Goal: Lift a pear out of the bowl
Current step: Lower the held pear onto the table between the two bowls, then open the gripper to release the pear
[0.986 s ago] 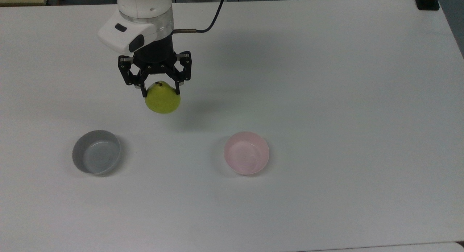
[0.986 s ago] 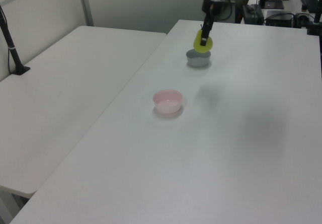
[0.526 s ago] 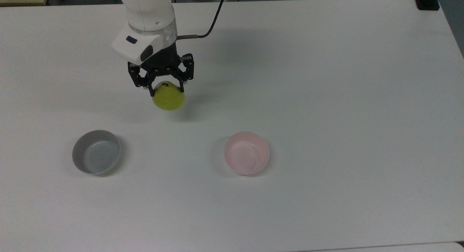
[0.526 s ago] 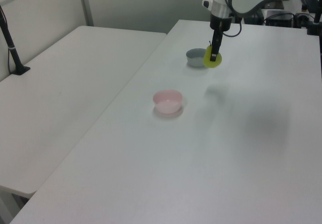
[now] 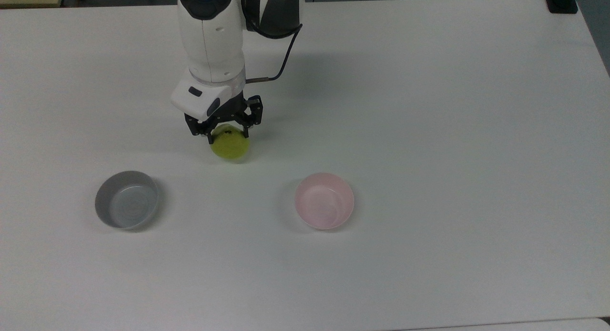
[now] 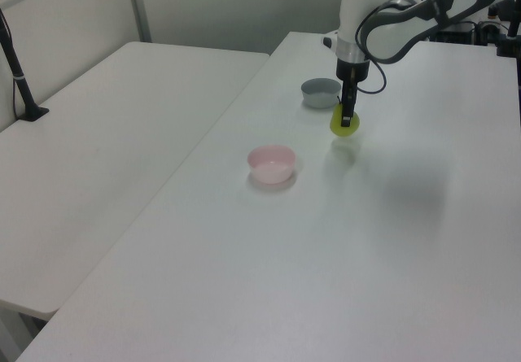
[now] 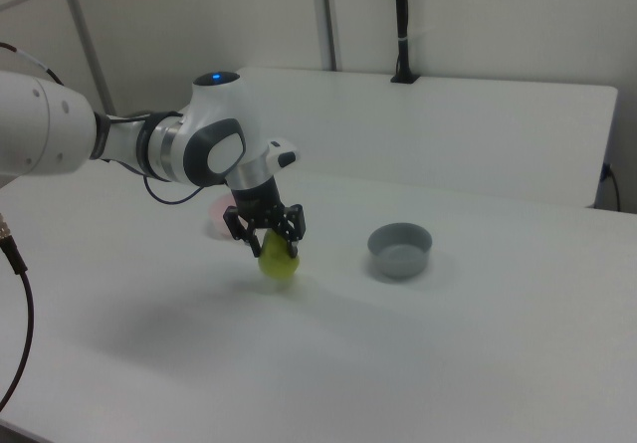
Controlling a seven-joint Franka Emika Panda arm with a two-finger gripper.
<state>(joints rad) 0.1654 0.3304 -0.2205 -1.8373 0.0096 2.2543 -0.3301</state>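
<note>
Gripper (image 5: 228,135) fingers pinched the narrow stemmed top of the rounded yellow-green pear (image 5: 230,145), at 10 o'clock from the empty glossy pink bowl (image 5: 324,200).

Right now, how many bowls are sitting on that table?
2. The grey bowl sits toward the top view's left, the pink bowl nearer the middle. Both are empty; the pear is held between the fingers, beyond them.
</note>
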